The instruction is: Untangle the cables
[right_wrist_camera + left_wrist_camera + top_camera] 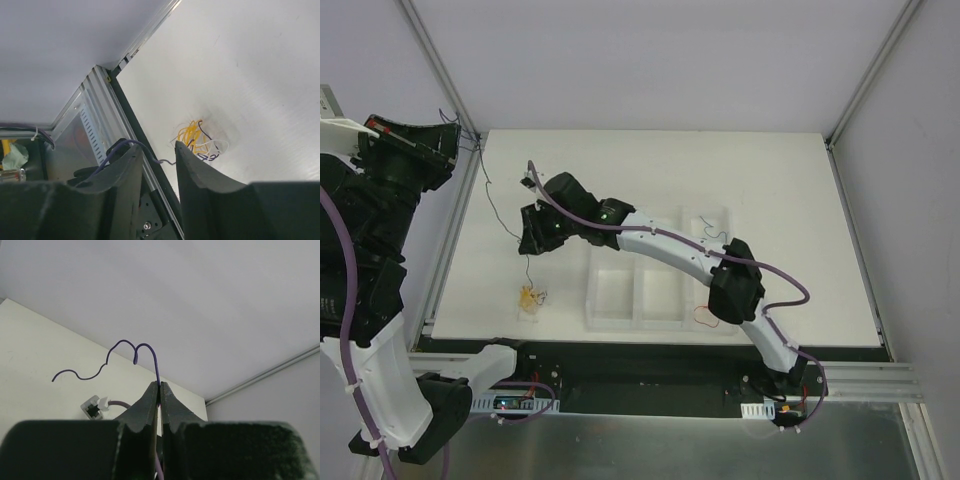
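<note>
The cables are a small yellow, white and dark tangle (530, 297) near the table's front left; it also shows in the right wrist view (197, 137). One thin dark-blue wire (500, 210) runs from the tangle up to my raised left gripper (455, 138). In the left wrist view my left gripper (159, 386) is shut on this wire (155, 365), whose free end curls above the tips. My right gripper (532, 240) hovers above the tangle. In its wrist view the right gripper (156, 146) is open, and the wire (165, 161) crosses the gap between its jaws.
A white tray with compartments (588, 300) stands right of the tangle, under the right arm. A red wire (703, 318) and a dark wire (717, 237) lie in its right part. The table's black front edge and metal rail (100, 120) run close to the tangle.
</note>
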Controlling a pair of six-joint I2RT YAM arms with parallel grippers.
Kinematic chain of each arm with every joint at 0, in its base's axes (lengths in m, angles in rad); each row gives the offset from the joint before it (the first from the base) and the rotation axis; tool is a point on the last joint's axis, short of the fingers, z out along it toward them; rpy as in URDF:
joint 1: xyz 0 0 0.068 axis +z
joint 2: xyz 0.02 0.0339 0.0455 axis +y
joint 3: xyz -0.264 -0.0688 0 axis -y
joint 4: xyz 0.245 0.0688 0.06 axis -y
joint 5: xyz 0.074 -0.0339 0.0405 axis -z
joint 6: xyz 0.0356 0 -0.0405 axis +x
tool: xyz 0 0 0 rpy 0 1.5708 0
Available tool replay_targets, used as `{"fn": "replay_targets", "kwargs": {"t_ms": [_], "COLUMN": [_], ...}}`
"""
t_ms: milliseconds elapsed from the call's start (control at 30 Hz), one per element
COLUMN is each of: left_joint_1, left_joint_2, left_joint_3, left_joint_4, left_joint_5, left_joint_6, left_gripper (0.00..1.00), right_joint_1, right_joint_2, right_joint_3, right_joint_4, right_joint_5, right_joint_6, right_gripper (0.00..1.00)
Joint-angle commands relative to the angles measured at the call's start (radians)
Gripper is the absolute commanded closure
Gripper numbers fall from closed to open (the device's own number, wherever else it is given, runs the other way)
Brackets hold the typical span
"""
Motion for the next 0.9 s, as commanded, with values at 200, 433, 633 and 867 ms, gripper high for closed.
{"fn": "replay_targets", "kwargs": {"t_ms": [200, 433, 633, 867], "left_joint_1": [-0.007, -0.007, -0.007, -0.007], "left_joint_2": [-0.003, 0.002, 0.011, -0.006], "left_joint_3": [-0.023, 0.003, 0.029, 0.018], "left_joint_4": [0.034, 0.034, 0.033, 0.031], "left_joint_5": [-0.049, -0.086, -0.071, -0.106], "left_joint_6": [0.009, 0.012, 0.005, -0.004], "left_gripper": [1.00, 1.00, 1.00, 1.00], "right_joint_1": [-0.038, -0.043, -0.045, -0.063], "right_joint_2": [0.081, 0.110, 0.065, -0.138], "right_joint_3": [0.247, 0.307, 0.280, -0.013], "right_joint_4": [0.064, 0.088, 0.018, 0.000], "right_joint_5": [-0.015, -0.010, 0.002, -0.010], "right_joint_6": [0.082, 0.109, 0.050, -0.162], "right_gripper": [0.52, 0.69, 0.46, 0.36]}}
